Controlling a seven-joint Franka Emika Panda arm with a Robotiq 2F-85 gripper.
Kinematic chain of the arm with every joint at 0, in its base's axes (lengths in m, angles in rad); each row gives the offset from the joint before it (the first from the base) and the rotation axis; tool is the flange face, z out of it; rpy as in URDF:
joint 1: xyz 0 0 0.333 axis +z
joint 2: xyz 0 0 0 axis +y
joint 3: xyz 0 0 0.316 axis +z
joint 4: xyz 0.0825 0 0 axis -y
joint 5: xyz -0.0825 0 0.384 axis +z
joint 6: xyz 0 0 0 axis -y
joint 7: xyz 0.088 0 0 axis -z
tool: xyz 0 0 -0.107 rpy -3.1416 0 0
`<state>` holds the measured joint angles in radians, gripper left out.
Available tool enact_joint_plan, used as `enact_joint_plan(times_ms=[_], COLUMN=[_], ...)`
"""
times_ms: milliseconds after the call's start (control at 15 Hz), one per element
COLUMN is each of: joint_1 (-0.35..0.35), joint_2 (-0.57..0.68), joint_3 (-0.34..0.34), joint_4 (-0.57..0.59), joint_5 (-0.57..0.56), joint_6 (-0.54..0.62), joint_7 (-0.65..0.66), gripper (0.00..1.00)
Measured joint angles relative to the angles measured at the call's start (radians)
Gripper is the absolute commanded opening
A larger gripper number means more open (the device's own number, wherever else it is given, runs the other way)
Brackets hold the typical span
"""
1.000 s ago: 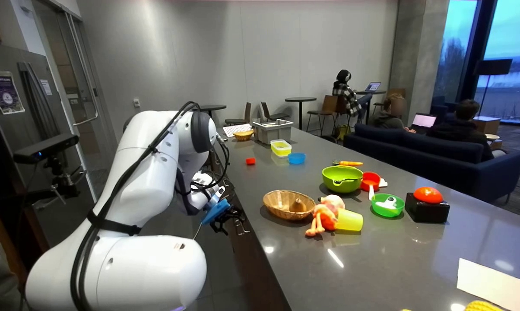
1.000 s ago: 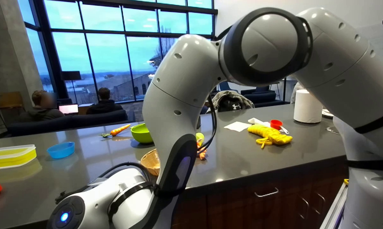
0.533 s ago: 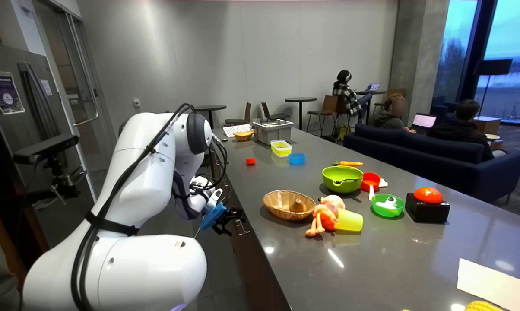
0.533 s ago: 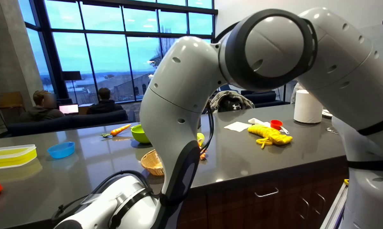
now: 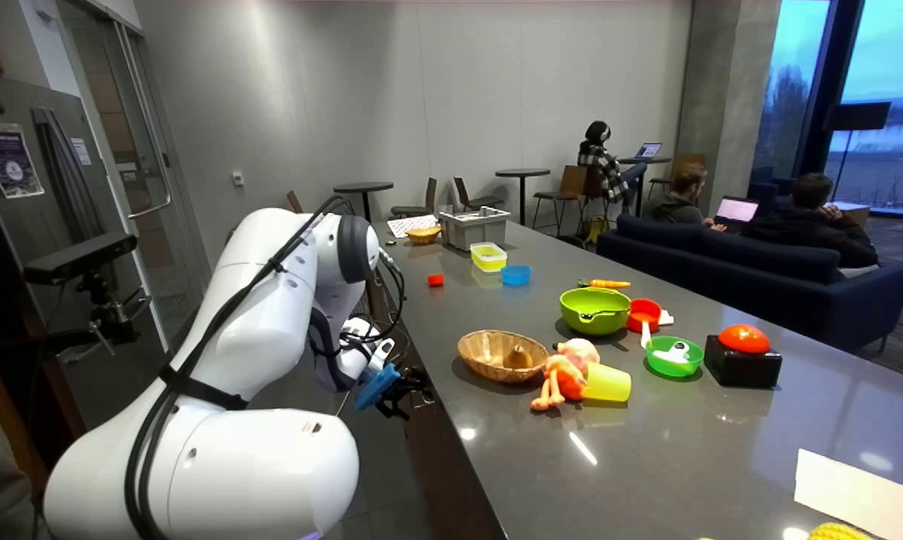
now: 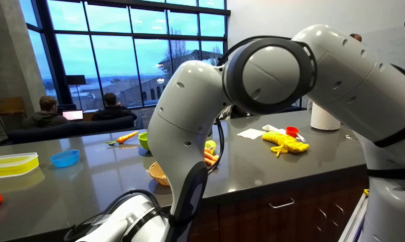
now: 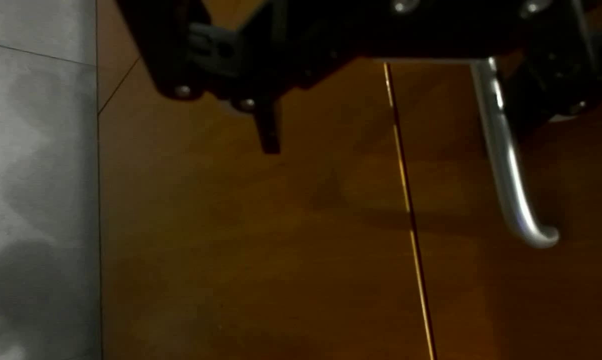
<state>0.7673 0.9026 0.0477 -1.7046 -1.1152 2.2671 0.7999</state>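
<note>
Silvery metal, the curved handle (image 7: 510, 170) stands on the brown wooden cabinet front (image 7: 251, 250), in the right part of the wrist view, near the right end of the gap spanned by the claw (image 7: 397, 130); its upper part runs behind the claw's dark body, so whether they touch I cannot tell. The claw's fingers (image 7: 269, 131) are spread apart, with nothing seen clamped between them. Because the handle sits well off the middle of that gap, closing from this pose could shove it sideways or let a finger ride over it, and pressing forward could drive the fingertips into the wood. Deep shade there makes contact easy to misjudge. A thin seam (image 7: 407, 200) runs down the front to the left of the handle, with grey floor (image 7: 31, 160) farther left. In an exterior view the claw hangs just left of the grey surface (image 5: 646, 465); a careless swing of the arm (image 6: 185, 124) could strike its edge and jolt the wicker basket (image 5: 489, 369) resting near it. Right of that basket lies an orange plush toy (image 5: 564, 379) beside a yellow cup (image 5: 609, 384), with a green bowl (image 5: 592, 322) farther off and, beyond it, a carrot (image 5: 609, 284).
</note>
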Motion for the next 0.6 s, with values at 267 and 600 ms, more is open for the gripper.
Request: enact_joint_plan(times_ms=[267, 600], joint_1=[-0.006, -0.012], joint_2=[0.005, -0.014], joint_3=[0.011, 0.019], joint_4=[0.017, 0.017], joint_5=[0.0, 0.0], joint_6=[-0.024, -0.06], joint_7=[0.0, -0.009], gripper=[0.52, 0.17])
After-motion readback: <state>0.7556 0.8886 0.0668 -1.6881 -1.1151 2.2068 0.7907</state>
